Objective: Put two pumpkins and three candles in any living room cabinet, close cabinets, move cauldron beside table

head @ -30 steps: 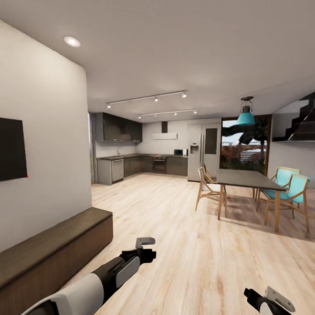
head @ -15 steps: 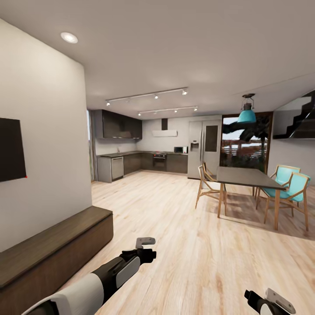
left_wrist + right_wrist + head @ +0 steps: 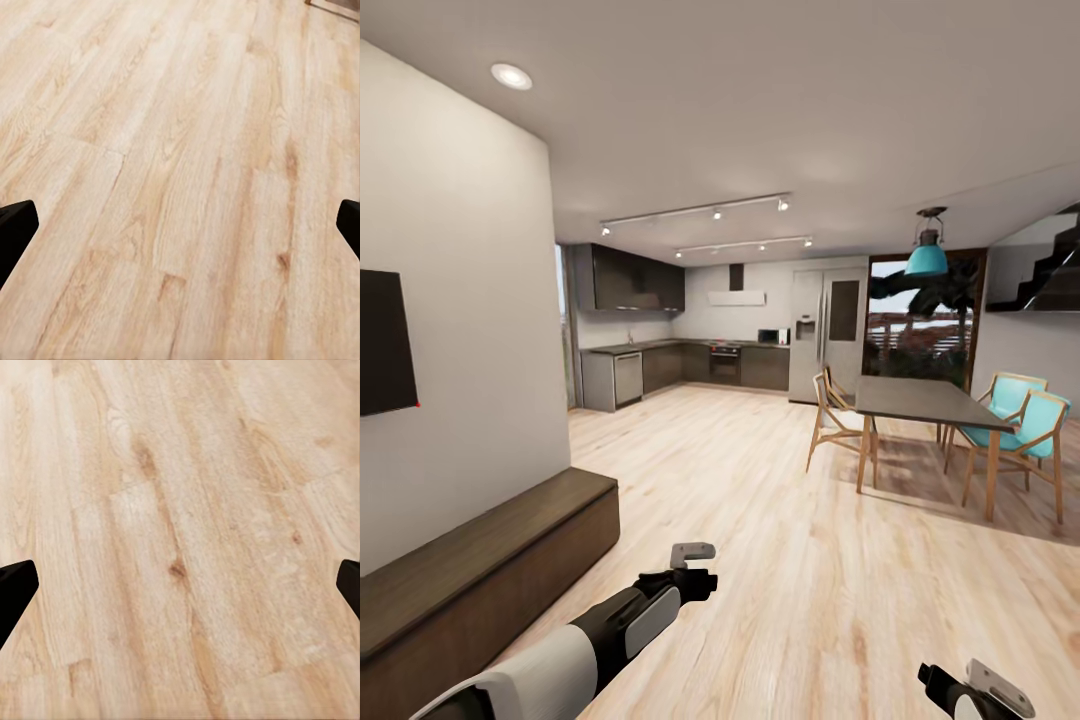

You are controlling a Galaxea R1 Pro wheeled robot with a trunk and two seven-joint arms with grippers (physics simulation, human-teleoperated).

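Cabinet fills the lower left of your head view, its long dark front flush and closed along the white wall, under the black TV at the left edge. Your left gripper hangs low centre over the plank floor, and your right gripper sits in the lower right corner. The dining table with teal chairs stands at mid right, the kitchen behind it. No pumpkin, candle or cauldron is in sight here, so you are facing away from them; I judge the risk is driving on toward the kitchen, or clipping the cabinet's end with the left arm as you turn.

Left wrist view: bare planks, dark fingertips at either edge, set wide apart and holding nothing.

Right wrist view: the same floor, fingertips likewise spread and empty.

Against the earlier head frames, the whole picture has slid slightly: the ceiling light sits higher and further left, so the camera moved, not the furniture. Both arms keep their places in frame.
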